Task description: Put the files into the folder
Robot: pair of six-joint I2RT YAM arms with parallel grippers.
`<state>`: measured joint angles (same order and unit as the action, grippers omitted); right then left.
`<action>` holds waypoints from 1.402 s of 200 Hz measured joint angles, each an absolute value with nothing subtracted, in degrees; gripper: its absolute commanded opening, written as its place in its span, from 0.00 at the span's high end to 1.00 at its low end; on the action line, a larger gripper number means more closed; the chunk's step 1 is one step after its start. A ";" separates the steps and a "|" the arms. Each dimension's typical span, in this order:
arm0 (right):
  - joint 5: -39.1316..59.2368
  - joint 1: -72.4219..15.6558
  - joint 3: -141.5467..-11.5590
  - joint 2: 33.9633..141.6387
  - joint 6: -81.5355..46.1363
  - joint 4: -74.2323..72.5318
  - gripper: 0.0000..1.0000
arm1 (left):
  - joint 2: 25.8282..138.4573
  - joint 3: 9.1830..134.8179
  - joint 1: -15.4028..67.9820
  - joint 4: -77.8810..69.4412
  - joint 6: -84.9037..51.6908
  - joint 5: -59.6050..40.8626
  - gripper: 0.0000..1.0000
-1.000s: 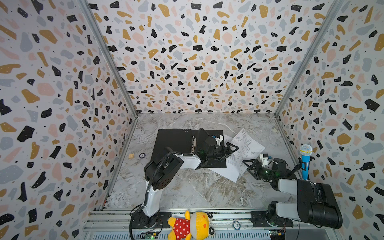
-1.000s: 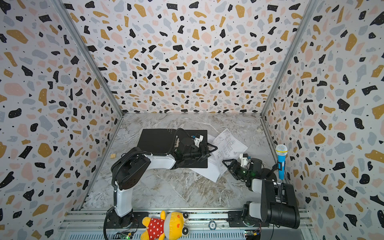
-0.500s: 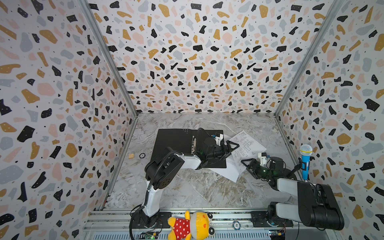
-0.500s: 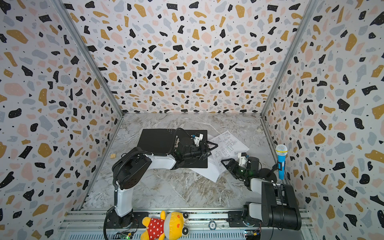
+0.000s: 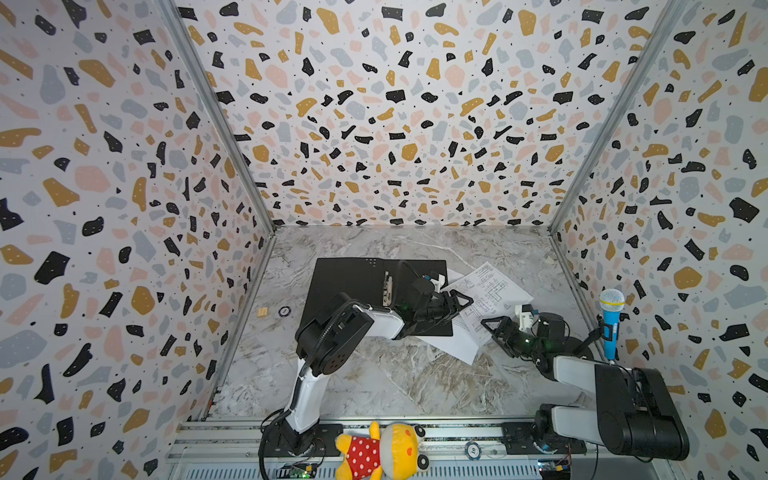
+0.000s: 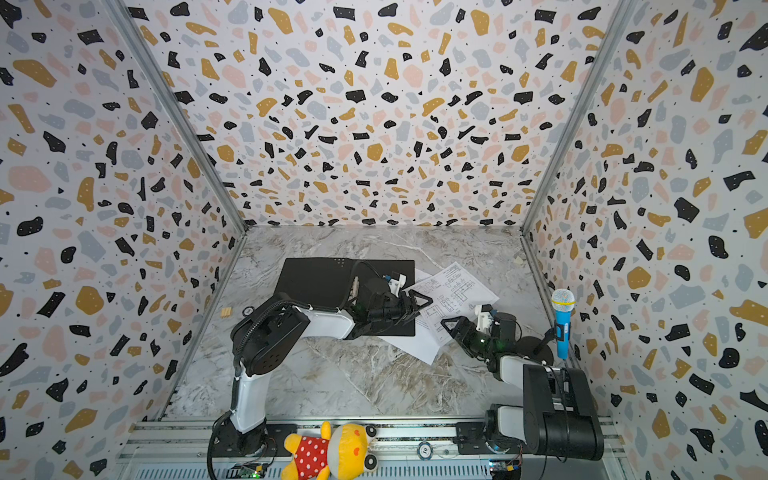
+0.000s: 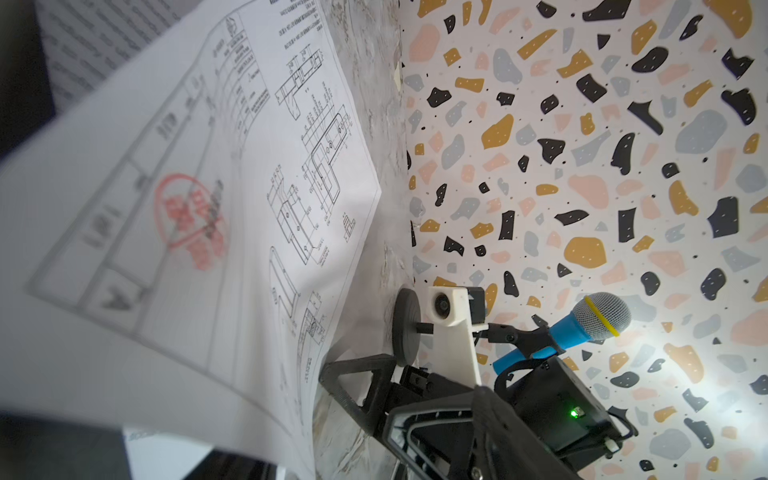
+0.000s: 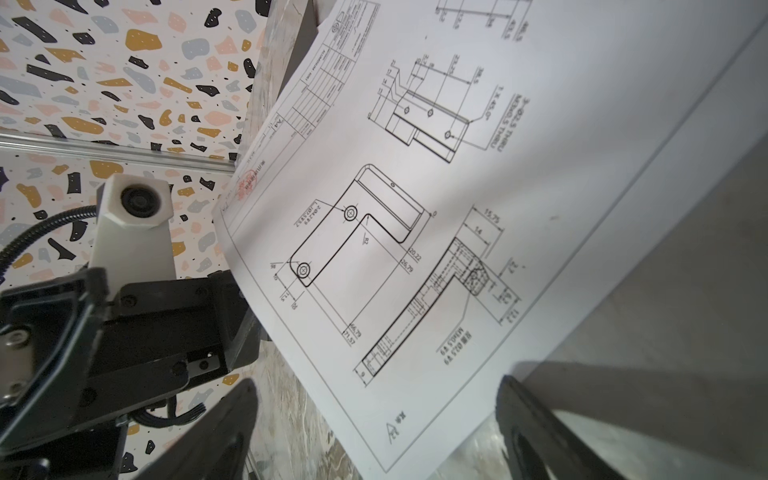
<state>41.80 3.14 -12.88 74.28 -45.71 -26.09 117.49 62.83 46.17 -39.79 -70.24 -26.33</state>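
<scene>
Top views: folder (image 5: 349,286) lies open on the table (image 5: 374,382), black inside up. Both sheets are at its right edge, mostly on the marble. The drawing sheet (image 5: 494,286) is on top and skewed. The text sheet (image 5: 457,345) shows from beneath it at the folder's near right corner. Left gripper (image 5: 461,300) reaches across the folder's right half to the drawing sheet's left edge. Cannot tell whether it pinches the paper. Right gripper (image 5: 492,326) sits at the same sheet's near edge, jaws spread. Mic (image 5: 611,324) stands by the right wall. The paired top view gives the same layout: folder (image 6: 316,282), left gripper (image 6: 419,301), right gripper (image 6: 453,326).

Left wrist: drawing sheet (image 7: 208,208) fills the frame close up, curved, with a blurred red stamp. A corner of the text sheet (image 7: 95,37) shows behind it. Right gripper (image 7: 374,399) is at the sheet's near edge. This camera's own jaws are only partly visible.

Right wrist: drawing sheet (image 8: 415,208) bows upward, and its far edge meets the left gripper (image 8: 237,316), with contact hidden by the paper. The right gripper's fingers (image 8: 224,428) stand wide apart, released, with the sheet's near edge between them.
</scene>
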 measured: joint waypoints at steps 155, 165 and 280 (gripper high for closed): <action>47.53 9.39 -9.10 69.78 -50.04 -26.28 0.04 | 118.93 62.94 45.91 -42.39 -72.66 -25.63 0.96; 48.01 9.61 -8.78 69.78 -50.72 -26.81 0.05 | 118.91 62.74 45.91 -43.33 -73.21 -25.63 0.96; 49.74 11.68 -7.11 74.87 -57.45 -34.94 0.24 | 114.13 55.29 45.91 -47.86 -76.20 -26.26 0.96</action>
<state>49.74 11.68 -7.11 74.87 -57.45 -34.94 114.13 55.29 45.91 -47.86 -76.20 -26.26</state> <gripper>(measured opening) 0.780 0.048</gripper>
